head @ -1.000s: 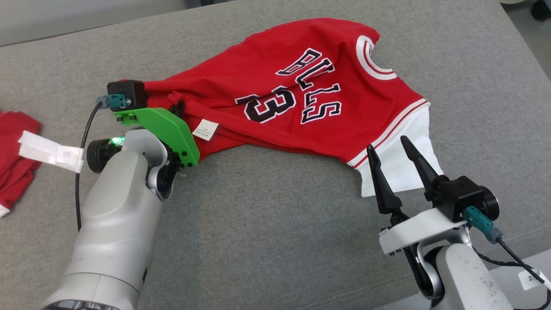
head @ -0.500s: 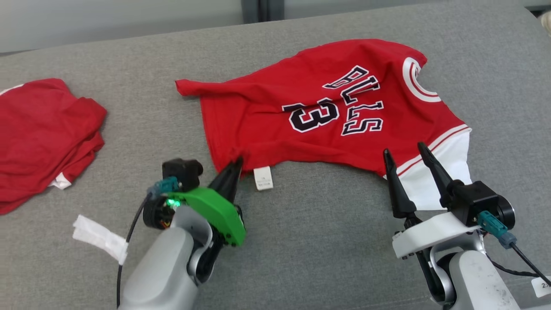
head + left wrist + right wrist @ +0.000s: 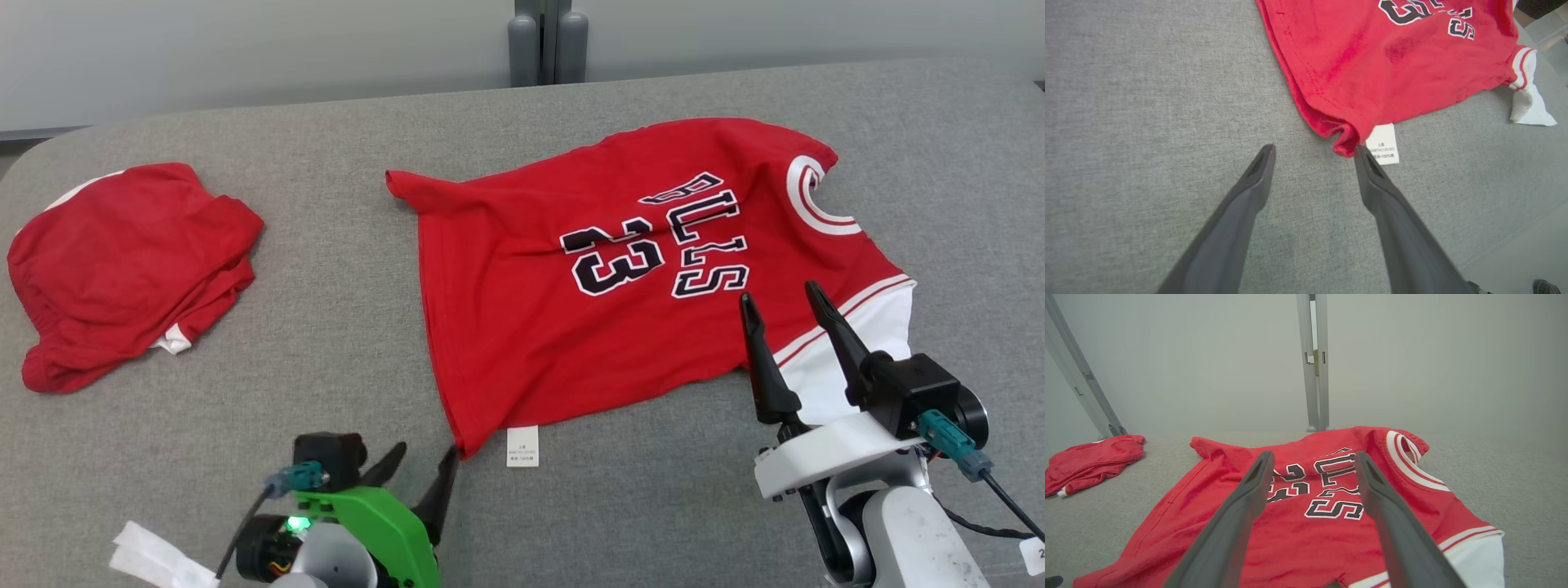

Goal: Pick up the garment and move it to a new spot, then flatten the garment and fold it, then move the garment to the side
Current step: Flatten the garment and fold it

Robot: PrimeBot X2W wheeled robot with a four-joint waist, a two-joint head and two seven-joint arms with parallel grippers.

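Red shirt (image 3: 620,327) spread out, nothing gripped

Fingers of the left pincer (image 3: 426,453) stand apart and hold nothing. In the left wrist view one fingertip (image 3: 1361,154) is right at the shirt's near hem corner, beside a white label (image 3: 522,446) that sticks out from under that hem. The right pincer (image 3: 777,294), also apart and empty, is over the shirt's white sleeve (image 3: 873,327); it does not touch the cloth. The shirt lies print-up on a grey padded surface (image 3: 326,343), collar at its far right. Well to the shirt's left sits a crumpled red bundle (image 3: 122,261), apart from it. A white strip (image 3: 151,559) lies left of the left pincer.
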